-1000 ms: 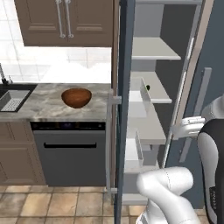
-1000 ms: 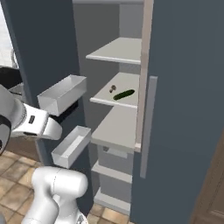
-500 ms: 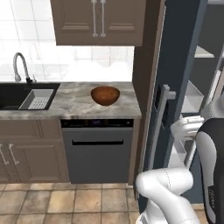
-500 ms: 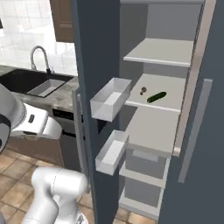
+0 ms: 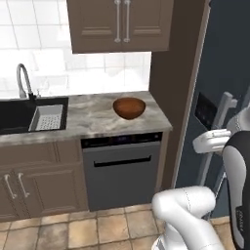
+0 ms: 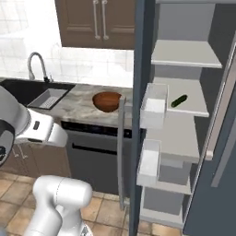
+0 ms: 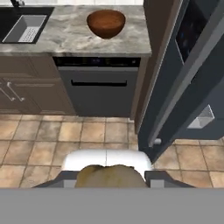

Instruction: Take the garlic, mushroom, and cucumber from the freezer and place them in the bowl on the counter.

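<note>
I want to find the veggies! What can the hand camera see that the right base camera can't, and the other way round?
The hand view alone shows a tan lump, probably the mushroom, between the gripper fingertips. The right base view alone shows the cucumber on a freezer shelf. Both show the bowl on the counter, the sink basket and the dishwasher.

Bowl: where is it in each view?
Left base view: bowl at centre, on the counter above the dishwasher.
Right base view: centre-left, beside the freezer door edge.
Hand view: top centre.
Shared landmark: the dishwasher below it.
</note>
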Controlling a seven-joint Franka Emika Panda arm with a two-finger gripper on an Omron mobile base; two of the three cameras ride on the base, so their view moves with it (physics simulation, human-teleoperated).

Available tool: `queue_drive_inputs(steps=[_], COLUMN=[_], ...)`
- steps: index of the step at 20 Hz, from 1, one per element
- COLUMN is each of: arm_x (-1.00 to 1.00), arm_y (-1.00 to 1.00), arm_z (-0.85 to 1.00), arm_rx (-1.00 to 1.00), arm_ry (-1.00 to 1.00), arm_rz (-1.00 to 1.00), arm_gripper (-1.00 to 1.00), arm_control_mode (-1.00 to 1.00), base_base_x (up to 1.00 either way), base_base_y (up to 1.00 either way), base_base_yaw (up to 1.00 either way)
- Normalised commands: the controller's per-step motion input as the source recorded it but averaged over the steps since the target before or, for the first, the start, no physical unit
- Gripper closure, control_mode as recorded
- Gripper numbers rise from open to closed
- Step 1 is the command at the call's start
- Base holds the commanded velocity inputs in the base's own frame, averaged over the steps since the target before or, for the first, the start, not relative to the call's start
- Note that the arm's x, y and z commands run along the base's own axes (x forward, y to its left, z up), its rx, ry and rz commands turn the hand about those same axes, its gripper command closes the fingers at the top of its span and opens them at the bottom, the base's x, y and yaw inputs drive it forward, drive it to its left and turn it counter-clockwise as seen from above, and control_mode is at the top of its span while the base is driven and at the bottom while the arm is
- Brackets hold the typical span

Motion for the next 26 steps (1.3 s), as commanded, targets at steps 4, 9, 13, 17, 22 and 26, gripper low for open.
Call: queue_drive_inputs(steps=[4, 9, 13, 17, 22, 26], arm_x=[0.0, 0.0, 0.0, 0.0, 0.0, 0.0], arm_y=[0.0, 0.0, 0.0, 0.0, 0.0, 0.0], arm_z=[0.0, 0.0, 0.0, 0.0, 0.0, 0.0], arm_rx=[0.0, 0.0, 0.0, 0.0, 0.0, 0.0], arm_ry=[0.0, 0.0, 0.0, 0.0, 0.0, 0.0], arm_rz=[0.0, 0.0, 0.0, 0.0, 0.0, 0.0], arm_gripper=[1.0, 1.0, 1.0, 1.0, 1.0, 1.0], arm_control_mode=[1.0, 1.0, 1.0, 1.0, 1.0, 1.0], base_base_x=[0.34, 0.52, 0.99, 1.0, 0.93, 0.79], base_base_y=[1.0, 1.0, 0.76, 0.17, -0.03, -0.23], base_base_yaw=[-0.46, -0.34, -0.14, -0.1, -0.08, -0.05])
